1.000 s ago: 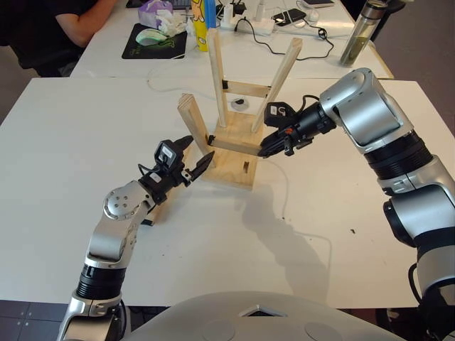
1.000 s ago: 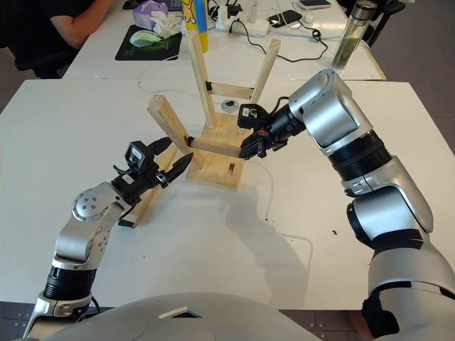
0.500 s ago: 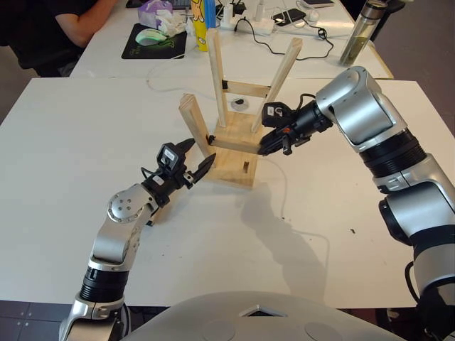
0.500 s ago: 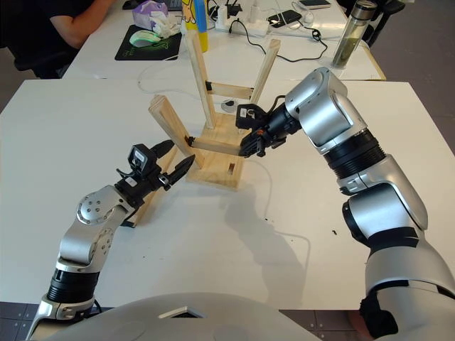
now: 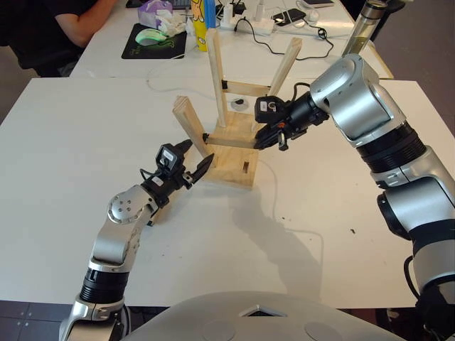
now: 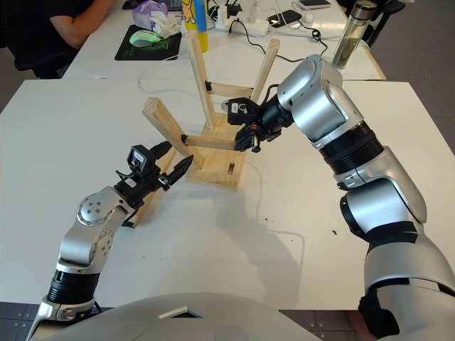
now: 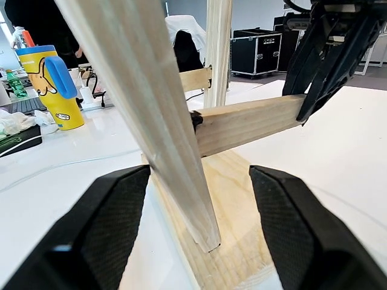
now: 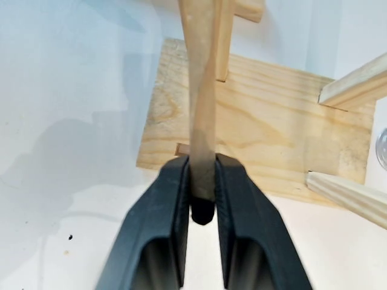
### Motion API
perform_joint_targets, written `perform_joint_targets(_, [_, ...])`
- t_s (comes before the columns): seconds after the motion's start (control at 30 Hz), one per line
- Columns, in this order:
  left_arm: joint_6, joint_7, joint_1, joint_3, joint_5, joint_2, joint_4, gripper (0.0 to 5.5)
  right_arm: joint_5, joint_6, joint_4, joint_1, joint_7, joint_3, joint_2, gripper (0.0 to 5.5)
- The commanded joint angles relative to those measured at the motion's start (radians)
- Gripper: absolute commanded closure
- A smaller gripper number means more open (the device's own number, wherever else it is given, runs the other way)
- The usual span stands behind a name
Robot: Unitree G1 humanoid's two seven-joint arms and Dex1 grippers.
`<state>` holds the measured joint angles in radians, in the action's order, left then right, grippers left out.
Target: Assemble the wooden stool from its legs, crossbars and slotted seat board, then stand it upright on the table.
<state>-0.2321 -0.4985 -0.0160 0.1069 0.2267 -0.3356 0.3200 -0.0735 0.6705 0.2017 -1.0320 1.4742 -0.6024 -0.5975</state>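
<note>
The stool lies upside down, its slotted seat board (image 5: 229, 168) flat on the white table (image 5: 71, 142). Two legs (image 5: 217, 71) (image 5: 282, 71) stand up from its far side, joined by a crossbar (image 5: 246, 89). A third leg (image 5: 190, 128) leans out to the left, fixed to a second crossbar (image 5: 234, 142). My right gripper (image 5: 272, 139) is shut on that crossbar's right end (image 8: 202, 121). My left gripper (image 5: 193, 156) is open just left of the board, its fingers (image 7: 109, 229) either side of the leaning leg's foot (image 7: 151, 109) without touching it.
A loose wooden piece (image 6: 143, 204) lies on the table under my left forearm. A small round object (image 5: 239, 104) sits behind the stool. The far desk holds a yellow bottle (image 5: 202, 21), a mouse pad (image 5: 155, 39), cables and a dark bottle (image 5: 359, 28).
My right gripper has shifted left and slightly up with the crossbar, pushing the leaning leg further left. My left gripper has barely moved beside the board.
</note>
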Motion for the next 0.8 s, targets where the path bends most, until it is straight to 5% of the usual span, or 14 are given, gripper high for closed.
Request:
perform_joint_targets(0.03, [0.006, 0.005, -0.009, 0.011, -0.006, 0.012, 0.005, 2.43, 0.024, -0.004, -0.04, -0.065, 0.03, 0.007, 0.036, 5.07])
perform_joint_targets(0.8, [0.015, 0.004, -0.008, 0.013, -0.011, 0.014, -0.012, 2.43, 0.124, 0.319, -0.183, -0.01, -0.011, 0.061, -0.02, 5.07])
